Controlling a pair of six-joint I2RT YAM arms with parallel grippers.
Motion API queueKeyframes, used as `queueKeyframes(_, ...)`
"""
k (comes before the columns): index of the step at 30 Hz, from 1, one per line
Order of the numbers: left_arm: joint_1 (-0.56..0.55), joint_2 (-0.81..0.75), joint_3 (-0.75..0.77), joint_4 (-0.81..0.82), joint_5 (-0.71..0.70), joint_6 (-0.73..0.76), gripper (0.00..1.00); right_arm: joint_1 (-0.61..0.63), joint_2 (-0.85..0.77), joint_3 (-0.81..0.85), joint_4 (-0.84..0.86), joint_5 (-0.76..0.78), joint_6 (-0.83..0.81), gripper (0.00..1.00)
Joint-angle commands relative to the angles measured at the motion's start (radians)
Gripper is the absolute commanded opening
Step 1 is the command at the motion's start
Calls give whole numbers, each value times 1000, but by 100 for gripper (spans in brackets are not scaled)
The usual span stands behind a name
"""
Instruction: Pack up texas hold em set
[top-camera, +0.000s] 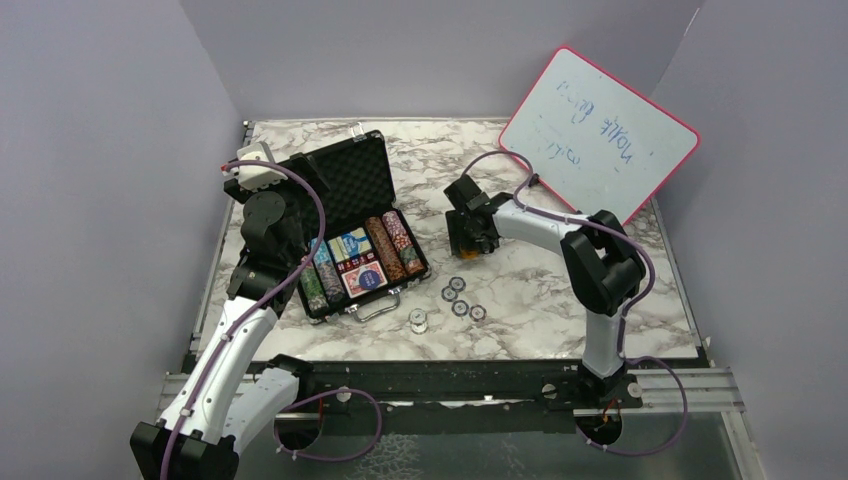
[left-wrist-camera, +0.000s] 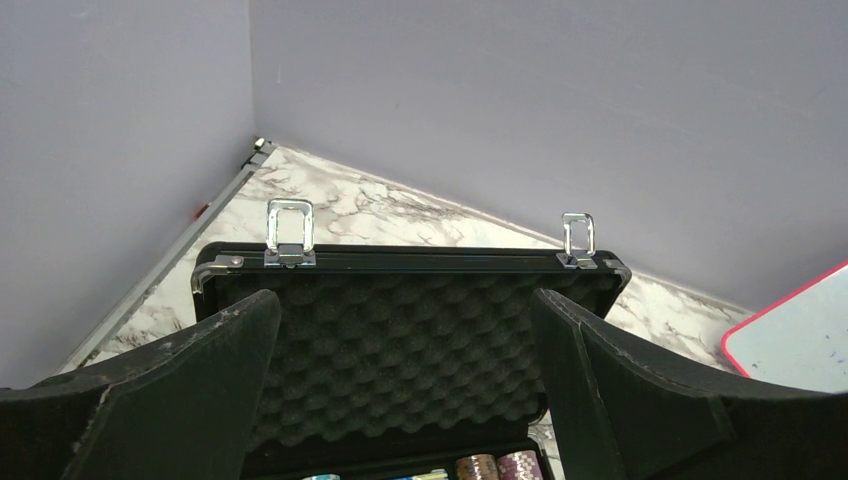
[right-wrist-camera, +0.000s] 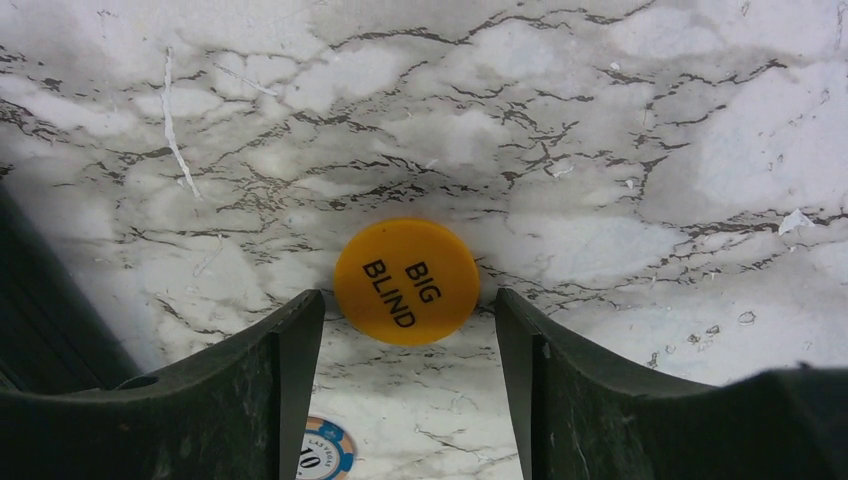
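Top external: briefcase (top-camera: 350, 185) on marbled table (top-camera: 560, 310); lilac walls (top-camera: 420, 50)

Bright, even overhead light throughout, shadows soft, all three views sharp, without glare.

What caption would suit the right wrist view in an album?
The right arm's open fingers frame an orange BIG BLIND button lying on the marble table, a poker chip nearby.
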Motion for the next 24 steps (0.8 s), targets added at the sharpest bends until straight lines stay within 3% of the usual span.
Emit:
queueKeyframes(1,4,-5,-5,38,24,7,98,0,48,28,23,7,-14,65)
queueKeyframes(9,5,-4,-5,37,22,9,98,0,48,41,5,9,-11,43)
queueKeyframes(18,4,-6,-6,37,24,8,98,28,-47,107,-51,12,-19,42)
queueKeyframes(24,5,-12,-8,38,14,7,98,140,-77,206,-48,11,-9,43)
